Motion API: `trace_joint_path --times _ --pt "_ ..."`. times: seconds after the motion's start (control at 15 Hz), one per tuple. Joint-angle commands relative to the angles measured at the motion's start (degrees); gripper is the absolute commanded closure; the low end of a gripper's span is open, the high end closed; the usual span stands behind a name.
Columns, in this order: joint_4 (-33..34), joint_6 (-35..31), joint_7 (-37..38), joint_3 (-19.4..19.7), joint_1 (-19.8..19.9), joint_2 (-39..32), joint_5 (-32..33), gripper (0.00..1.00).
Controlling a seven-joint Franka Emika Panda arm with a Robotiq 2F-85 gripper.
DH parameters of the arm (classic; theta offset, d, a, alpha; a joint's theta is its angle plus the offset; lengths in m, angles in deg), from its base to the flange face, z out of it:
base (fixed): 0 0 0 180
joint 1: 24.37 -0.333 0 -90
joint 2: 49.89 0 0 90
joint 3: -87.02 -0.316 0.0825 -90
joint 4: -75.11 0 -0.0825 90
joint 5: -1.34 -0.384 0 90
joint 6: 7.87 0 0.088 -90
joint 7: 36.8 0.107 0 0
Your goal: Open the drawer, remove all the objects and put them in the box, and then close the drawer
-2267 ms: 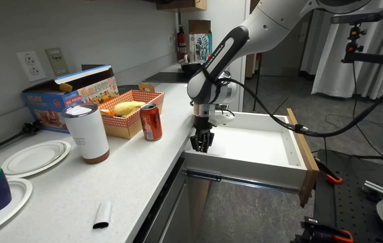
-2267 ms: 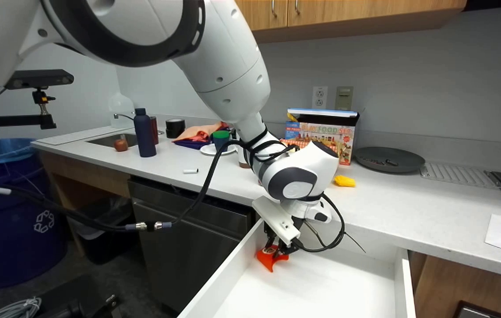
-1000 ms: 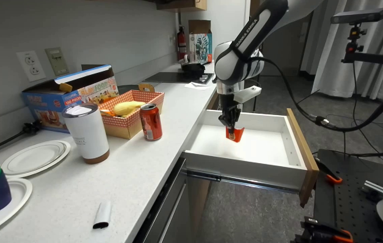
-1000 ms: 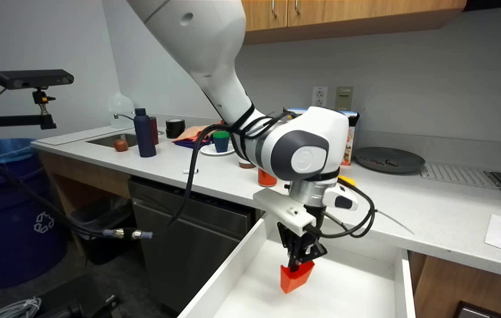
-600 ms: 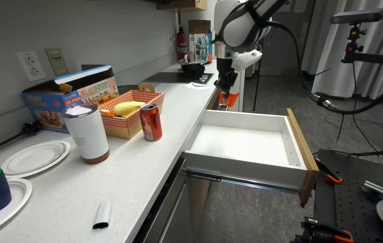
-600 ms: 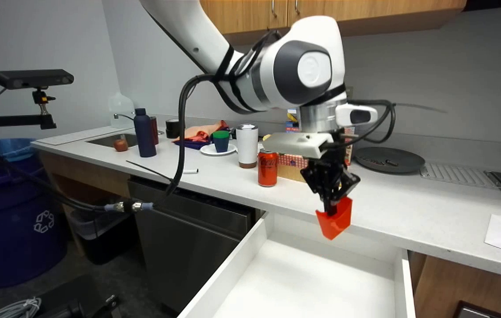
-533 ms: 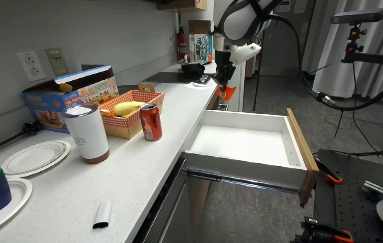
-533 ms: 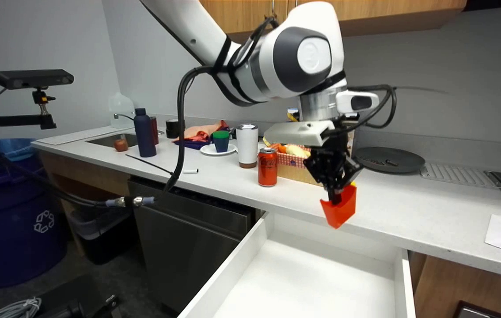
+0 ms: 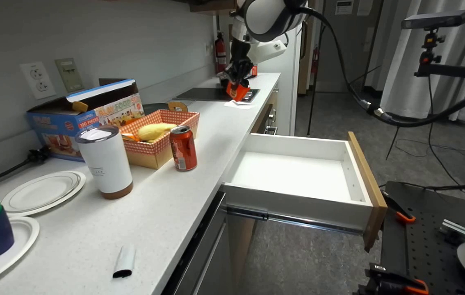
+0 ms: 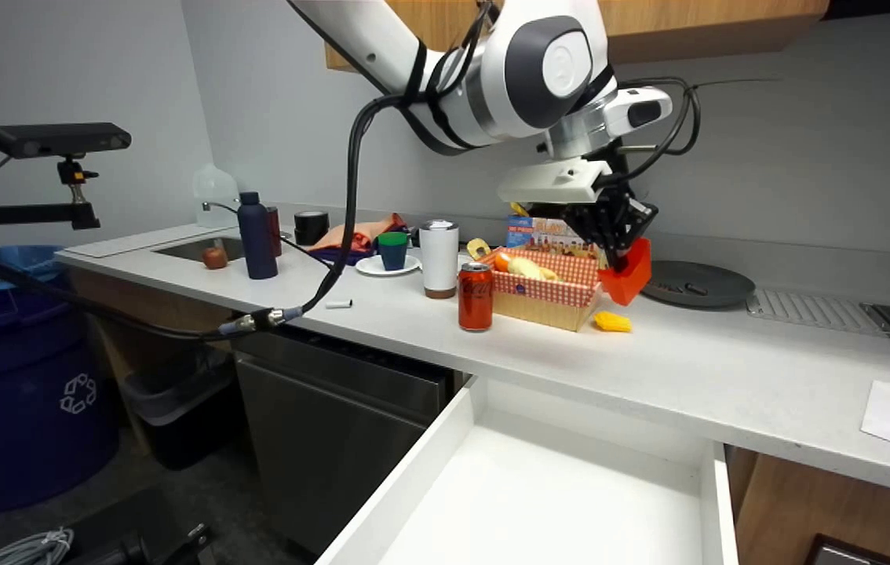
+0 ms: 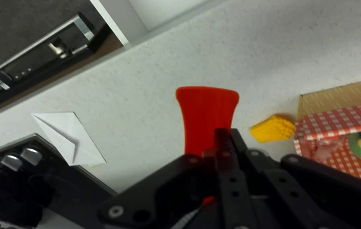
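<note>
A: In an exterior view, with the box [image 10: 547, 293] as the clock's middle: red can [image 10: 476, 297] at 9, right by the box. There's a yellow curved piece [image 10: 527, 268] in there already. Drawer [image 10: 555, 494] is pulled out down at 6. Yellow chunk [image 10: 612, 322] around 4, on the surface [image 10: 727, 361], outside the box. Then the gripper [image 11: 229, 132] at 3, jaws nipped narrow on a red piece [image 10: 633, 275], up in the air, not over the box yet.

B: ok so what bites you from here?

A: Leftmost first: overshoot toward 9 and I bet the can gets clipped, cos it's tall and so close. At the box, come in too low and the red piece snags the rim. Looks like a pinch on one thin wall, so it could twist or pop out.

B: and the drop?

A: Let go high and it'd probably bounce off what's in there. Right side: a low run in from 3 could sweep that chunk along. Can't tell if it counts for the task tbh.
</note>
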Motion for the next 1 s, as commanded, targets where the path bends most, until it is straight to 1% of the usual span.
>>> trace_joint_path --times 0.0,0.2,0.6,0.87,0.93 --pt "9.83 -1.78 -2.95 -1.55 -1.38 -6.25 -2.57 0.99" --pt "15.60 -1.69 -5.45 -3.48 -1.99 -9.43 -4.26 0.99" --pt "25.83 0.51 -15.41 -10.09 -1.23 -17.92 -12.47 0.99" --pt "33.34 4.49 -18.82 -12.02 -1.86 -24.57 -13.52 0.99" --pt "34.98 5.92 -19.46 -12.54 -1.80 -25.87 -13.75 0.73"
